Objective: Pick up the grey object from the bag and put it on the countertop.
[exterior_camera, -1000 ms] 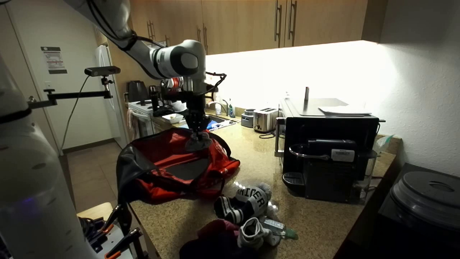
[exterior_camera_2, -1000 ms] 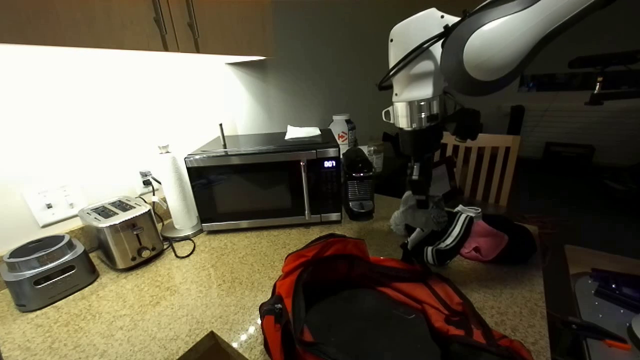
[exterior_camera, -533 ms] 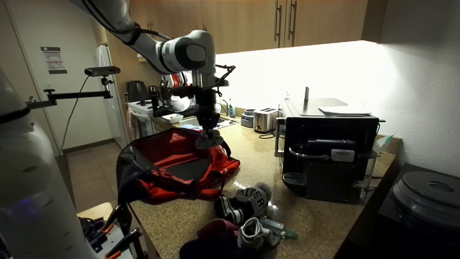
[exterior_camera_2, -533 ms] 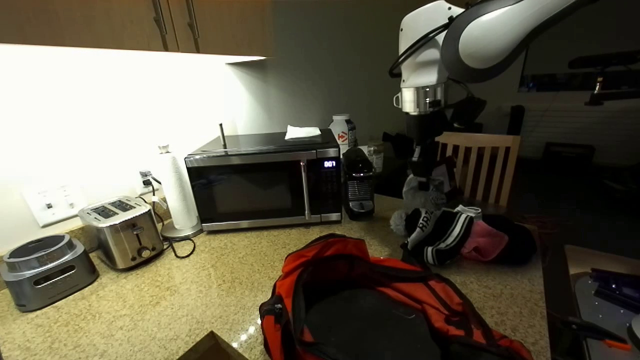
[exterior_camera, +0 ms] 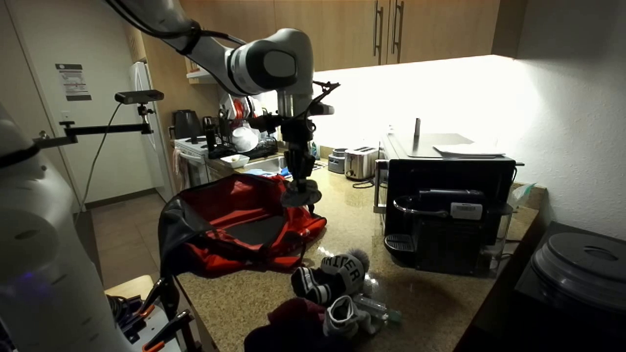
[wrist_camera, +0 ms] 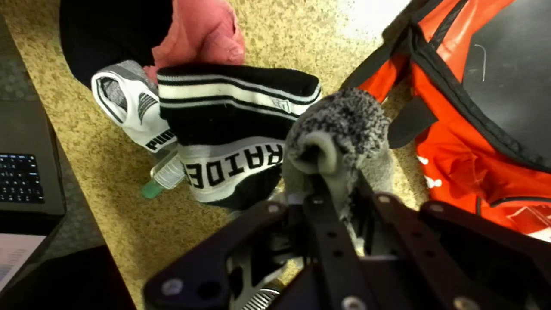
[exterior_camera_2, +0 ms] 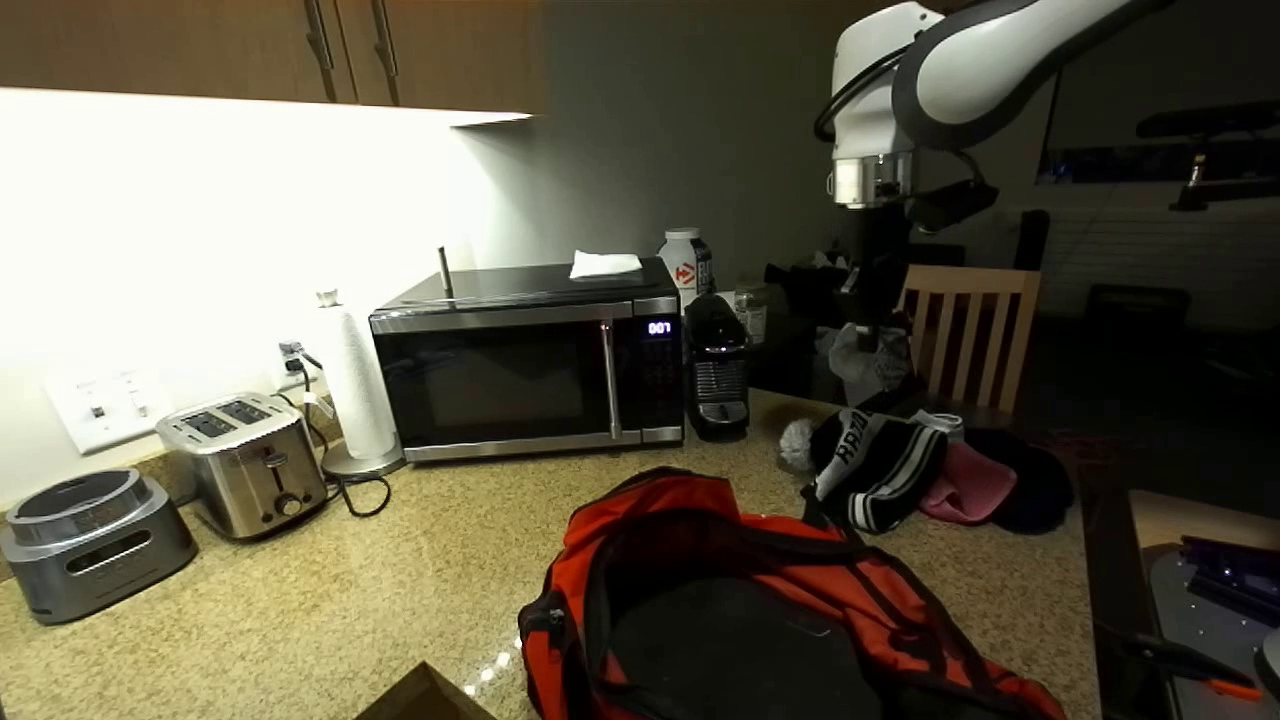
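Note:
The grey object (wrist_camera: 351, 118) is a soft, fuzzy, folded lump. My gripper (wrist_camera: 342, 185) is shut on it, with fabric pinched between the fingers. In an exterior view the grey object (exterior_camera: 292, 198) hangs in the air beside the right edge of the bag, above the countertop (exterior_camera: 349, 210). It also hangs in an exterior view (exterior_camera_2: 868, 368) behind the knit hat. The red bag (exterior_camera: 254, 200) with black trim lies open on the countertop, and its dark floor shows. The bag also shows in the wrist view (wrist_camera: 456, 129) at the right.
A black, white and grey knit hat (exterior_camera: 342, 271), a white sock (exterior_camera: 340, 315), a pink cloth (exterior_camera_2: 968, 482) and a small clear bottle (exterior_camera: 374, 305) lie on the countertop. A coffee machine (exterior_camera: 447, 230) and a microwave (exterior_camera_2: 520, 375) stand at the back, near a toaster (exterior_camera_2: 245, 465).
My gripper has moved up and away from over the bag, toward the coffee machine's side, carrying the grey object. The bag and the clothes pile stay put.

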Robot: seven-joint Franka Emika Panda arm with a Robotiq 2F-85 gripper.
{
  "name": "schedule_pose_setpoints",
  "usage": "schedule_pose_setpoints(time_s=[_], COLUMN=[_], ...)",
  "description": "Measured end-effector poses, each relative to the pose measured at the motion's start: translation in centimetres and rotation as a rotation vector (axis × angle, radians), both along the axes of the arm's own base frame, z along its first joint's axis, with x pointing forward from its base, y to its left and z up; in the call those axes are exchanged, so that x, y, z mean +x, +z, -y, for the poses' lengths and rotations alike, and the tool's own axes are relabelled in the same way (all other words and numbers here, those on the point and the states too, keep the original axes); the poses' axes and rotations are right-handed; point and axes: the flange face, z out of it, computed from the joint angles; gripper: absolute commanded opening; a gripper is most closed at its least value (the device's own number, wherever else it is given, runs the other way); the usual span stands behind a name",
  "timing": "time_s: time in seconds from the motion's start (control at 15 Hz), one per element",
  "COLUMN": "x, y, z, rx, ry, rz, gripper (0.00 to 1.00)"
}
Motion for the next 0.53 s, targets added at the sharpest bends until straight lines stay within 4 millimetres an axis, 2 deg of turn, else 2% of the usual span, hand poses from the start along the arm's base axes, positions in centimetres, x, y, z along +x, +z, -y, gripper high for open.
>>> schedule_pose_setpoints(time_s=[0.27, 0.53], x=[-1.2, -2.0], y=[-0.6, -1.9], z=[2.9, 4.1], rx=[0.005, 0.009], ry=[-0.083, -0.114], rz=[-0.01, -0.016], gripper=[0.07, 0.07])
